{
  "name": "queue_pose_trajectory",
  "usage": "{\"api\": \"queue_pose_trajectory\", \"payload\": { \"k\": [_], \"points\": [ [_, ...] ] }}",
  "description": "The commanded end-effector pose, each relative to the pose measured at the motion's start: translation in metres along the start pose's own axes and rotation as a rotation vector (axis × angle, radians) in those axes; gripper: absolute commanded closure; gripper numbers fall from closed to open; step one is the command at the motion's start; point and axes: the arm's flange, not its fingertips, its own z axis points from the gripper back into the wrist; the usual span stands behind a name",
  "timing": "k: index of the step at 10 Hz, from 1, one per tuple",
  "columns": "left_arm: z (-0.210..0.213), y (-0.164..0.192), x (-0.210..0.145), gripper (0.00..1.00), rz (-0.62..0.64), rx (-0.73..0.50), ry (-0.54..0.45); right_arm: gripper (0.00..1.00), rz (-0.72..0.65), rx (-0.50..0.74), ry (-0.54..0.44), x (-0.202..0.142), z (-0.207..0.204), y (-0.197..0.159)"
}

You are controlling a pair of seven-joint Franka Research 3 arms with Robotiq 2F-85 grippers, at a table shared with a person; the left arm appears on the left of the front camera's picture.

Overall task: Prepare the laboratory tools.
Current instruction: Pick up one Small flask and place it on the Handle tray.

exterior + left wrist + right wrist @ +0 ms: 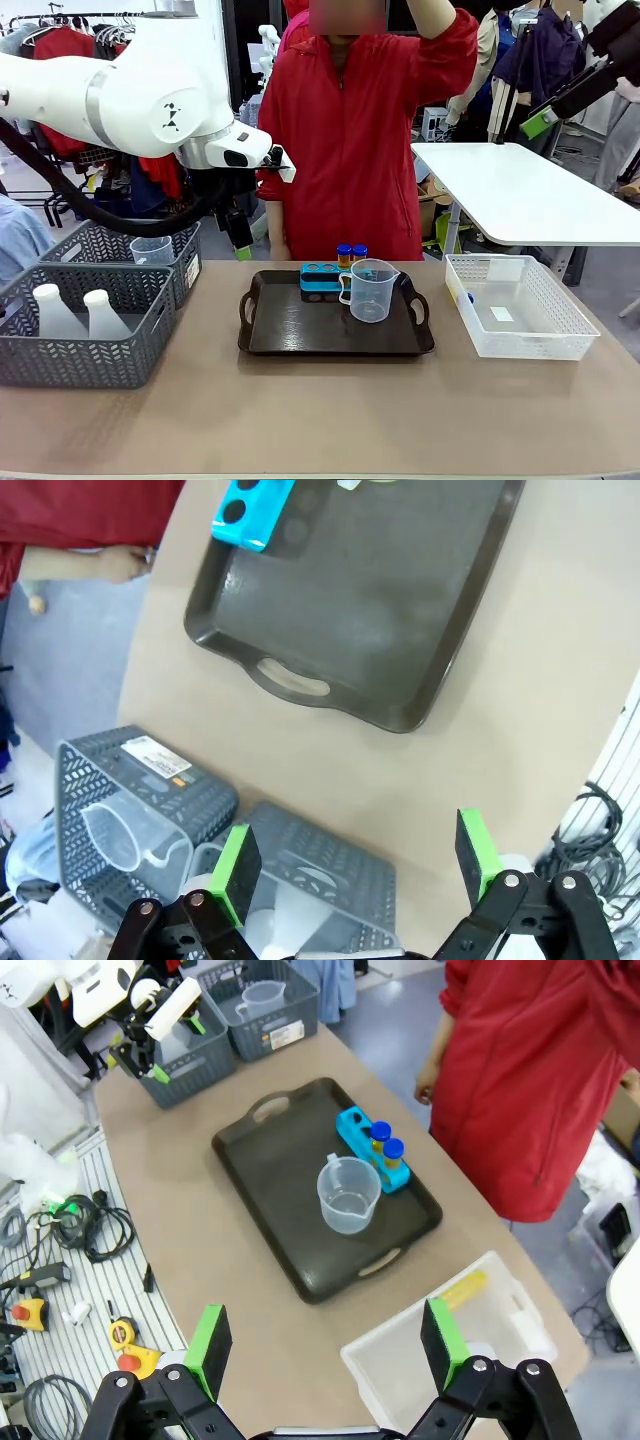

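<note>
My left gripper (pixel 357 865) hangs released, jaws spread wide with nothing between the green pads (pixel 238 872). Just beneath it sit 2 grey mesh baskets (pixel 330 865), and in the front view it hovers above the far one's right rim. That far basket holds 1 clear spare beaker (pixel 152 250), which sits at 9 o'clock in my left wrist view. The near basket holds 2 white conical flasks (pixel 56 312). At 12 o'clock, well apart from the pads, lies the dark brown tray (pixel 380 630), with the blue rack (pixel 252 508) at its far corner.

My right gripper (pixel 325 1345) is released too, high over the table (pixel 190 1240), and it holds nothing. At its 12 o'clock the tray carries the measuring beaker (pixel 348 1192), upright near the middle. The rack is just beyond it toward 1 o'clock, with 2 blue-capped test tubes (pixel 381 1132) standing at one end. At 2 o'clock, 1 orange tube (pixel 462 1288) lies in the white mesh basket (pixel 395 1365), which sits beside the tray. A person in a red jacket (pixel 540 1080) stands at the table's far side.
</note>
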Motion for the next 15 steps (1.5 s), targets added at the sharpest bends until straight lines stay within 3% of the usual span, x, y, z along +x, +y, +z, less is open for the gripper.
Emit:
{"api": "queue_pose_trajectory", "payload": {
  "k": [1,5,7,12,14,15],
  "points": [
    [0.011,-0.007,-0.012,0.00,0.036,-0.007,0.019,0.00,0.000,0.004,-0.006,0.001,0.001,0.001],
    [0.040,-0.021,-0.095,0.00,0.355,0.092,0.010,0.00,0.000,0.004,-0.006,0.001,0.001,0.001],
    [0.051,-0.003,-0.141,0.00,0.463,0.067,0.039,0.00,0.000,0.004,-0.006,0.001,0.001,0.001],
    [0.039,0.068,-0.207,0.00,0.649,0.068,0.071,0.00,0.000,0.004,-0.006,0.001,0.001,0.001],
    [0.036,0.077,-0.199,0.00,0.682,0.021,0.063,0.00,0.000,0.004,-0.006,0.001,0.001,0.001],
    [0.035,0.068,-0.215,0.00,0.652,0.047,0.067,0.00,0.000,0.004,-0.006,0.001,0.001,0.001]
  ]
}}
